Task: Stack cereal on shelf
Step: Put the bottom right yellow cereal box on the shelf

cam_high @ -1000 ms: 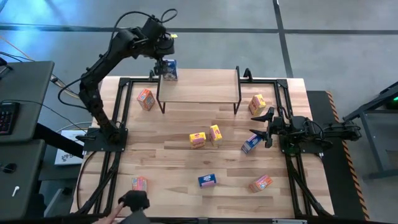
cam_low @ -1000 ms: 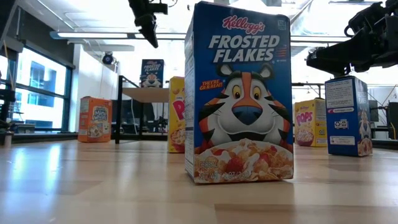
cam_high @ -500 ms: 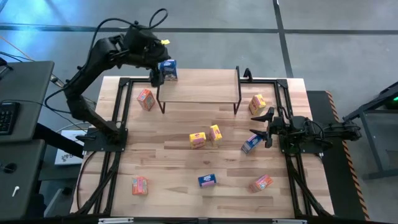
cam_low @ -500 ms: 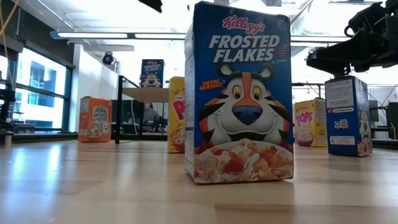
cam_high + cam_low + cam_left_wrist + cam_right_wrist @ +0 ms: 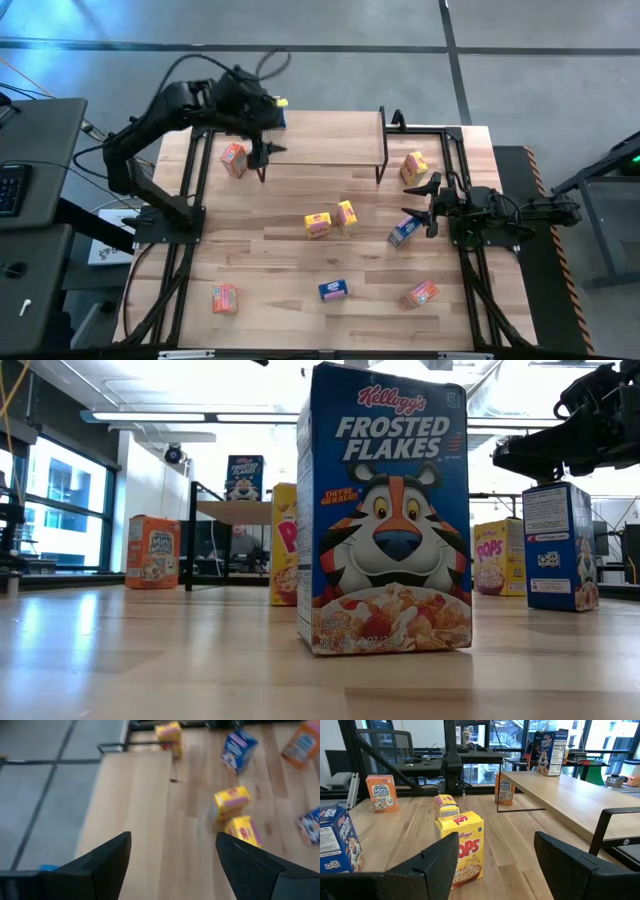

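Left end effector (image 5: 262, 150) hangs over the left end of the low light-wood shelf on thin black legs (image 5: 330, 140), its two dark fingers spread apart with nothing between them. Right end effector (image 5: 425, 203) waits at the right side of the slatted wooden bench (image 5: 260, 260), fingers parted and empty, just beside a small blue cardboard cereal box (image 5: 403, 231).

One small blue cereal box (image 5: 244, 477) stands upright on the shelf's far left corner; from above it is mostly hidden behind the left arm. That appears to be the only box placed so far.

Eight boxes remain on the bench: an orange-red one (image 5: 234, 159) just left of the shelf, a yellow one (image 5: 413, 167) off its right end, two yellow ones (image 5: 331, 220) close together mid-bench, the blue one by the right end effector, another blue one (image 5: 333, 290) near the front, and orange-red ones at front left (image 5: 224, 298) and front right (image 5: 420, 294).

By my judgement the task has barely begun, with most of the stacking ahead.
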